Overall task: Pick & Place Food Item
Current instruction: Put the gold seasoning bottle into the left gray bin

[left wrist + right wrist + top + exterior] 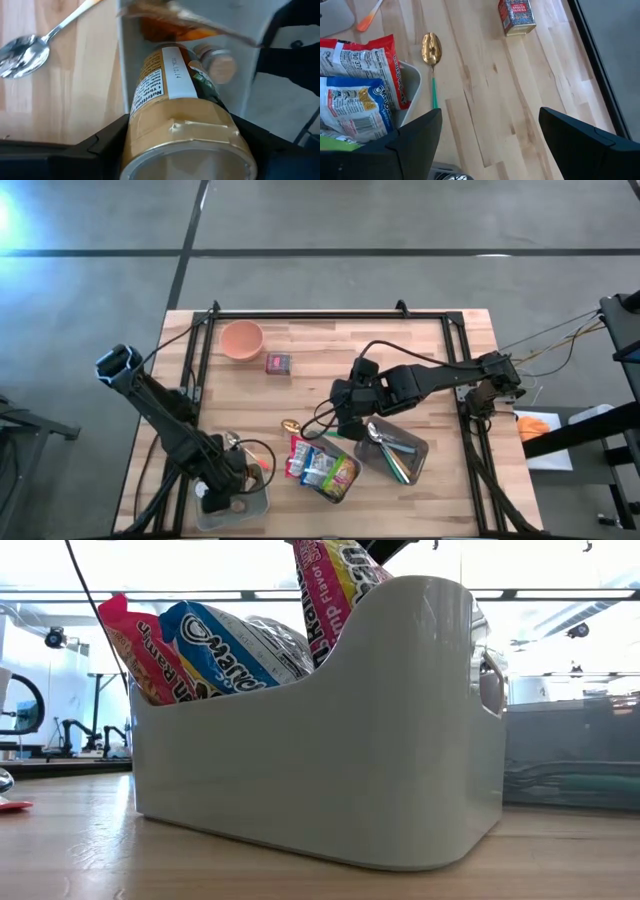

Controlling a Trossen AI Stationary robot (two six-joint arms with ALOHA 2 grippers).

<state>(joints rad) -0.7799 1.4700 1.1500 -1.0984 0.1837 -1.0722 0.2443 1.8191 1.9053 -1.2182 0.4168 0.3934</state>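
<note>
Gold-lidded and lying on its side, a labelled can [172, 125] fills the space between the left gripper's [185, 150] two dark fingers [107, 142], which are spread wide and clamp it on both flanks. Just ahead of those fingertips sits a grey bin [235, 505], where a cork-topped jar [217, 62] lies; a silver spoon [22, 50] rests on the wooden table [320, 385] off to one side of the fingers. The right gripper [490, 135] hovers with its fingers parted and nothing between them, above bare wood. Ahead of its fingertips lie a gold spoon with a green handle [431, 55] and a small red tin [516, 16]; beside one finger stands a white tub [330, 780] stuffed with snack packets [357, 95].
</note>
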